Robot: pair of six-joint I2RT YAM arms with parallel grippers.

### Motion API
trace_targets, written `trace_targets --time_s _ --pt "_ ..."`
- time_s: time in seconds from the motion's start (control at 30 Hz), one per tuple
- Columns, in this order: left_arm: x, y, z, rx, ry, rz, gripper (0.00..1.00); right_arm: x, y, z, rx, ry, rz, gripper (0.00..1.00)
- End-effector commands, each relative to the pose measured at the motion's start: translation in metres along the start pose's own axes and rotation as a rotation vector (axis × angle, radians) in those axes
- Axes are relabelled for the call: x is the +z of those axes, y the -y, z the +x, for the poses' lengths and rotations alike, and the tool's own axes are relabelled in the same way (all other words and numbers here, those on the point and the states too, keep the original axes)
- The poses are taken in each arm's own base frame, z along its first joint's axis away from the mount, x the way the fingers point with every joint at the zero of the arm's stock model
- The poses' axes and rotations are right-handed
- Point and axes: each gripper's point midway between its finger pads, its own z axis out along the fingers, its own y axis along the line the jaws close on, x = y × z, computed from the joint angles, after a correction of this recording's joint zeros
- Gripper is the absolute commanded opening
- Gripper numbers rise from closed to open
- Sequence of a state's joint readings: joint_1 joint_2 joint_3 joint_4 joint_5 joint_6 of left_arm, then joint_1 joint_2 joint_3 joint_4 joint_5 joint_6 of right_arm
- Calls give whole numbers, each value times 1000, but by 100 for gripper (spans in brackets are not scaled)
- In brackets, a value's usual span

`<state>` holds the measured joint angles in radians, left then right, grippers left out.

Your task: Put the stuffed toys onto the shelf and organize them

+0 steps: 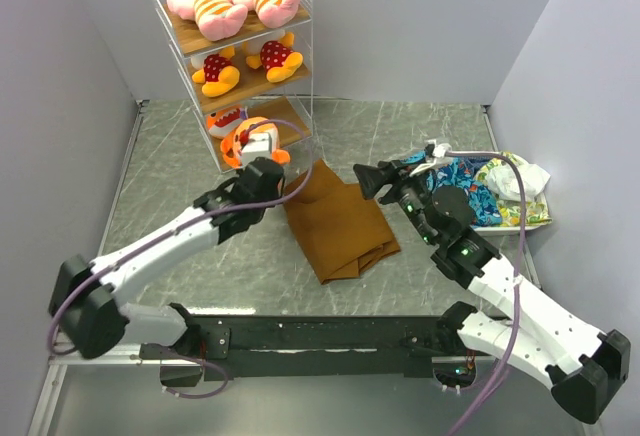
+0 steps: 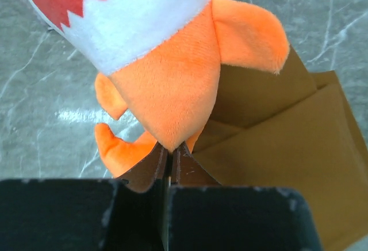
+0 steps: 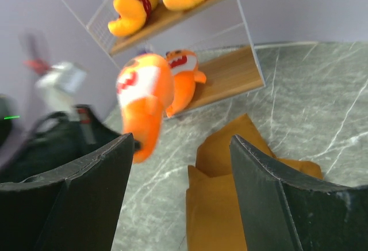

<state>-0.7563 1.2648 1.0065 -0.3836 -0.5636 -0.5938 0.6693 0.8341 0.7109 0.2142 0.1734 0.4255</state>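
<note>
The last shark point(image 1: 236, 149) hangs just in front of the shelf's point(image 1: 291, 133) bottom board, near its twin point(image 1: 225, 119) lying there. It is pinched by the tail, probably so the bulky head can go into the opening first, and the two upper boards each carry a matched pair. The left gripper point(image 2: 169, 160) is clamped on that tail tip, its jaws almost meeting. To the right of the shelf, above the cloth point(image 1: 335, 221), the right gripper point(image 3: 178, 196) has its fingers apart and holds nothing, likely keeping clear of the approach.
</note>
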Motion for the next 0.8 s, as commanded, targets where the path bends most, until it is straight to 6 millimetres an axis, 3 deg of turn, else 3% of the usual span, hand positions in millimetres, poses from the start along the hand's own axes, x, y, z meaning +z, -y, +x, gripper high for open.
trace_targets --time_s 0.0,0.07,0.13,0.17,0.23,0.27,0.3,0.33,0.37,0.4,0.47,0.5,0.53,0.57,0.63,0.77 --pt "31 26 -14 40 -6 49 1 -12 2 -28 3 98 17 75" --pt "43 29 -26 29 4 29 1 -17 0 -34 13 117 8 75" --pt "66 26 -20 38 -23 -16 1 -20 -1 -39 18 135 4 75" --pt "71 30 -30 30 -10 -18 1 -21 -1 -40 20 139 2 75" --pt "94 25 -23 44 -46 -59 1 -25 -2 -45 25 154 0 75" --pt "100 30 -35 31 -38 -52 1 -26 -2 -47 26 161 3 75" --pt "117 28 -26 46 -66 -76 1 -27 -1 -48 27 166 2 75" --pt "125 22 -29 43 -72 -101 1 -29 -2 -51 30 176 1 75" --pt "130 23 -43 37 -50 -122 1 -30 -2 -51 29 179 -1 75" --pt "144 20 -36 52 -69 -149 1 -31 -1 -50 29 182 0 75" --pt "163 19 -43 60 -60 -172 1 -33 -1 -54 26 196 -5 75" --pt "169 18 -44 61 -57 -181 1 -34 0 -54 25 203 -5 75" --pt "174 21 -58 48 -31 -182 1 -35 0 -56 24 211 -5 75" --pt "185 18 -48 64 -56 -203 1 -36 0 -57 24 216 0 75" --pt "194 20 -59 48 -41 -208 1 -36 2 -60 14 225 9 75" --pt "219 15 -55 51 -45 -233 1 -38 3 -65 -1 237 20 75"
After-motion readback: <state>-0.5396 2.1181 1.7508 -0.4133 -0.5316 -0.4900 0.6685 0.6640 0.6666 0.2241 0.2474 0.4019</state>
